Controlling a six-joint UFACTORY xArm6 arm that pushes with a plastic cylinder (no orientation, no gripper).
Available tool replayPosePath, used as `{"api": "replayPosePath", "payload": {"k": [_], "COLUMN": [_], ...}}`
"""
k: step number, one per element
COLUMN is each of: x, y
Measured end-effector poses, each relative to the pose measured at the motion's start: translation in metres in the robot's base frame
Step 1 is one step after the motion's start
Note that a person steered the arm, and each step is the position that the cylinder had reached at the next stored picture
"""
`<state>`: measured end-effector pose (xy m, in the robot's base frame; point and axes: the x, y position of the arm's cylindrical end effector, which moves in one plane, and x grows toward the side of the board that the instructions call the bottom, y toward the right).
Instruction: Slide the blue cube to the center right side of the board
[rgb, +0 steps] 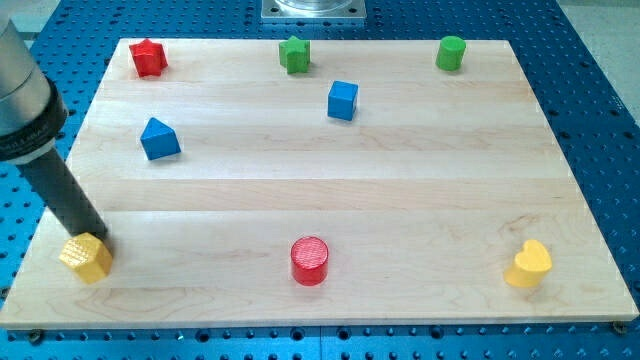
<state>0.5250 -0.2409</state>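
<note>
The blue cube (342, 100) sits in the upper middle of the wooden board (320, 190), a little right of centre. My tip (97, 238) is at the board's lower left corner, touching or right beside the top right of a yellow hexagonal block (86, 258). The tip is far from the blue cube, down and to the view's left of it.
A blue triangular block (159, 139) lies at the left. A red star block (148, 57), a green star-like block (294, 54) and a green cylinder (451, 52) line the top edge. A red cylinder (309, 261) is at bottom centre, a yellow heart block (528, 264) at bottom right.
</note>
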Motion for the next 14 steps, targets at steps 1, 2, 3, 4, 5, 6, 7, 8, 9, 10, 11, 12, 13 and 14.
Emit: {"api": "replayPosePath", "payload": {"k": [1,2,3,4,5,6,7,8,9,10,11,12,13,14], "x": [-0.053,-0.084,-0.084,-0.084,-0.098,-0.147,-0.188,-0.211,-0.210,-0.190,-0.199,-0.191,-0.157,-0.137], "y": [0.029,0.080,0.081,0.081,0.081,0.115,0.189,0.254,0.333,0.375,0.333,0.264,0.266,0.270]}}
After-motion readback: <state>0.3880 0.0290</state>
